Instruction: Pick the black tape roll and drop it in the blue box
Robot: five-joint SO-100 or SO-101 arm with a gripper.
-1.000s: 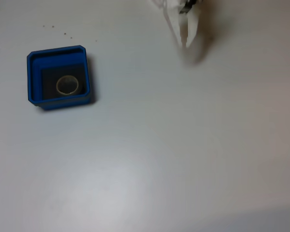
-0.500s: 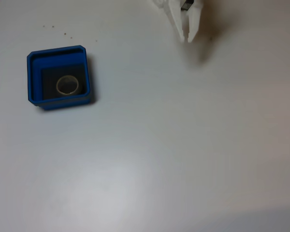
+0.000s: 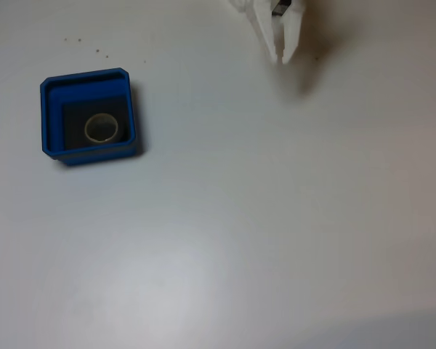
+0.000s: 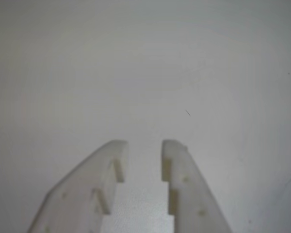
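Your gripper sits at the top edge of the fixed view, and over the last second it has moved only slightly; across the last half second it has barely shifted, so the retreat looks close to finished. In the wrist view the two white fingers stand a little apart with a narrow gap between them and nothing held; only bare table surface shows through that gap and ahead of the tips.

The black tape roll is well away from your fingers, far off to the left and lower down in the fixed view. It lies flat on the dark floor inside the blue box, its pale core ring showing, and it has not moved in that time.

Judging from that, the drop is already done and the arm is only clearing out. You have nothing left to grasp; what remains, at most, is letting the arm settle at rest.
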